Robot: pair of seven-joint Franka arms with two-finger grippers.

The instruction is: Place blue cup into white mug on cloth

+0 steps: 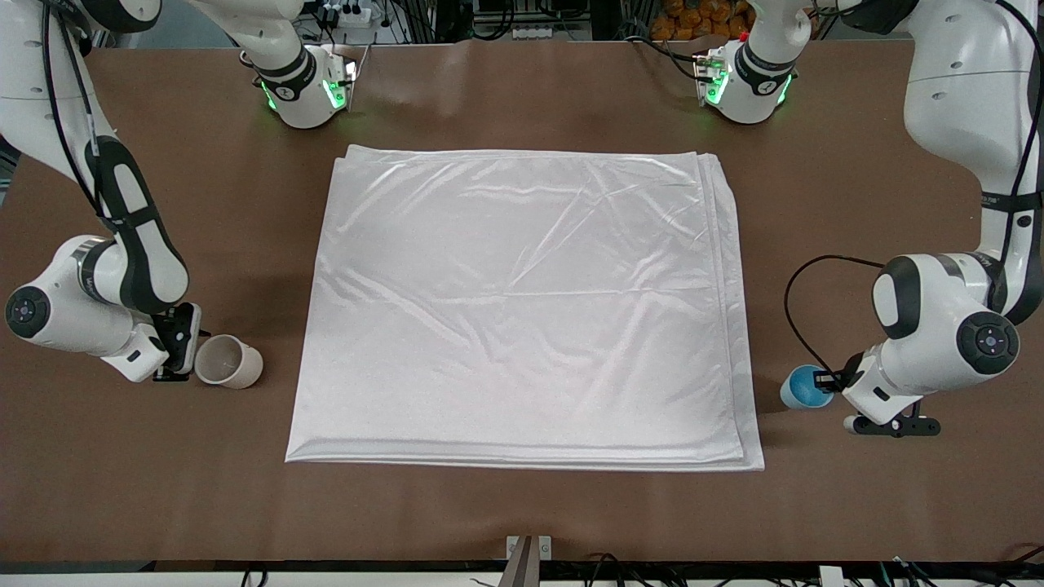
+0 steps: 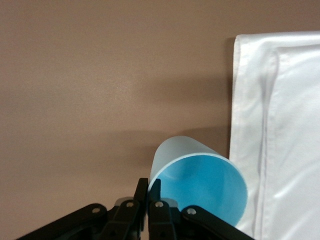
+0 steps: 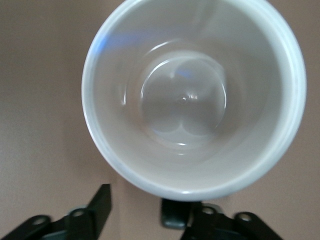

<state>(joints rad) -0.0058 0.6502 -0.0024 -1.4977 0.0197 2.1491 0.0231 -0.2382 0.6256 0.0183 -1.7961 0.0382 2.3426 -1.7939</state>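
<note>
The blue cup [image 1: 803,388] stands upright on the brown table beside the cloth [image 1: 522,310], toward the left arm's end. Its bright blue mouth faces up. In the left wrist view that gripper [image 2: 148,186] is shut on the blue cup's [image 2: 200,180] rim, one finger inside and one outside. The white mug [image 1: 229,361] stands upright on the table beside the cloth, toward the right arm's end, with its mouth facing up. In the right wrist view that gripper [image 3: 137,202] is open just under the white mug's [image 3: 195,95] rim. The mug's handle is hidden.
The cloth's layered edge [image 2: 250,125] lies close beside the blue cup. The brown table [image 1: 522,505] runs all round the cloth. Both arm bases stand along the table edge farthest from the front camera.
</note>
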